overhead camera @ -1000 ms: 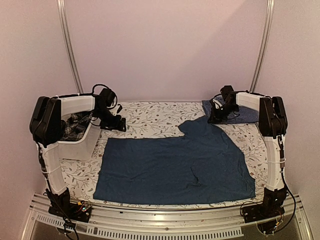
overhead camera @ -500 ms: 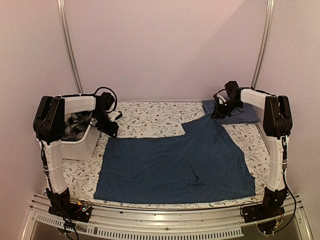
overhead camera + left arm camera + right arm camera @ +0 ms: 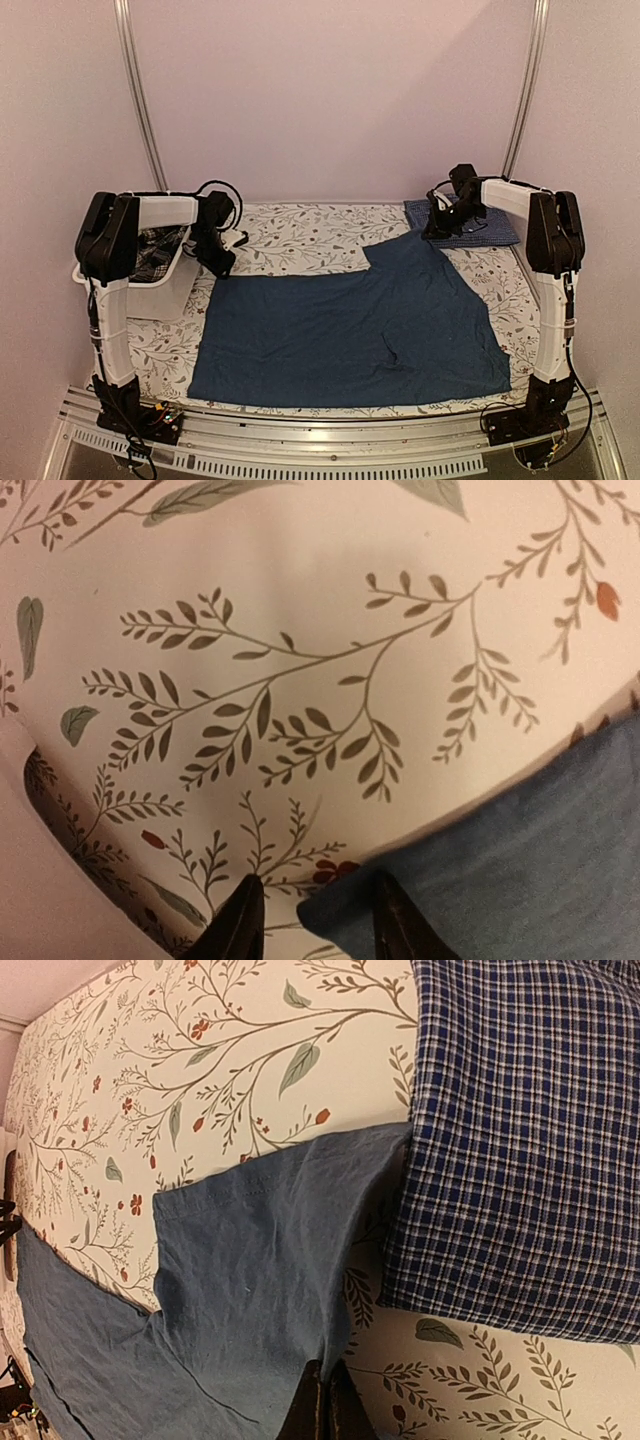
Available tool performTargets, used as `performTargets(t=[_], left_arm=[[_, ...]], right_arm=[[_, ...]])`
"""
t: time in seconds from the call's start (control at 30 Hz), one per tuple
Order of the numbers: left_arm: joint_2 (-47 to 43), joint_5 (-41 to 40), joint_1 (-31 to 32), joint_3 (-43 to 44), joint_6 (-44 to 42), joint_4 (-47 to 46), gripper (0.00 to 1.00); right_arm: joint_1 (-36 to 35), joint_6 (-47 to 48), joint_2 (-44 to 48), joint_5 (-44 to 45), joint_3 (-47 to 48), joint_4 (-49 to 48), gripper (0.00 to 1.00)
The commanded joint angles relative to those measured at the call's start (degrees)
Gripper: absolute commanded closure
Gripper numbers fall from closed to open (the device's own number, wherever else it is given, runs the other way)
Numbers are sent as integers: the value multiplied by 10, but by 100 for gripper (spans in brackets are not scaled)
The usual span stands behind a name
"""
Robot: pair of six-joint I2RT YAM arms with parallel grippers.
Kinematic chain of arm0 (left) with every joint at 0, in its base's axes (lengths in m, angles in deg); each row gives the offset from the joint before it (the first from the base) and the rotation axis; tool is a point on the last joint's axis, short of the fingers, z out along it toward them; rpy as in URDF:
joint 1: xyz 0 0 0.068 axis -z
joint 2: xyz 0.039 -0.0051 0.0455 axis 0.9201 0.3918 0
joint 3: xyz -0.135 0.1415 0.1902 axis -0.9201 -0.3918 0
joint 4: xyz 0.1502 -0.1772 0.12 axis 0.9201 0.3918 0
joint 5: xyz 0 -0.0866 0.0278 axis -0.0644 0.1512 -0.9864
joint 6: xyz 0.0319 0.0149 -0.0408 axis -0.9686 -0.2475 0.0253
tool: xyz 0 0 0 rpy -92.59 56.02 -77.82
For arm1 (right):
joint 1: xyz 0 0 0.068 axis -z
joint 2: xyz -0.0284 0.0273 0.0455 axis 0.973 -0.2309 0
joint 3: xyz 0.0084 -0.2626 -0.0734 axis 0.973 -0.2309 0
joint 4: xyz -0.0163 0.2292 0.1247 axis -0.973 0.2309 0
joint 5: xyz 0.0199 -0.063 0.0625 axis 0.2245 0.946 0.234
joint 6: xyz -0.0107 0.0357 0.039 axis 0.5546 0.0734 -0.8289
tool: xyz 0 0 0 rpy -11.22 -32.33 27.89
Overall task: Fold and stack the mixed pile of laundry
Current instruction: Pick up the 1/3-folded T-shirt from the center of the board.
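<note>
Dark blue T-shirt (image 3: 350,330) spread flat on worktop (image 3: 300,235) — left tool (image 3: 320,925) jaws apart, straddling its far-left corner; right tool (image 3: 325,1405) pinched closed on its far sleeve, beside checked shirt (image 3: 490,228).

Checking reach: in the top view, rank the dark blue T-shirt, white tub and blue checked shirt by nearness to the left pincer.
1. Dark blue T-shirt, corner at the left pincer.
2. White tub, just left.
3. Blue checked shirt, far right.
</note>
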Motion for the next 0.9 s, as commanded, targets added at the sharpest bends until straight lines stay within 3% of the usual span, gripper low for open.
performTargets(t=[0.0, 0.23, 0.33, 0.63, 0.87], left_arm=[[22, 8, 6, -4, -18, -8, 65], [6, 33, 5, 0, -17, -8, 85], [-9, 30, 5, -2, -13, -13, 100], [-90, 10, 5, -44, -4, -69, 100], [-183, 35, 6, -139, -8, -124, 100]], right_arm=[[2, -4, 16, -6, -5, -8, 100], [2, -4, 22, -6, -1, -7, 100], [2, -3, 28, -6, -2, -5, 100], [3, 1, 74, -7, -32, -4, 100], [3, -1, 145, -15, -132, -30, 100]])
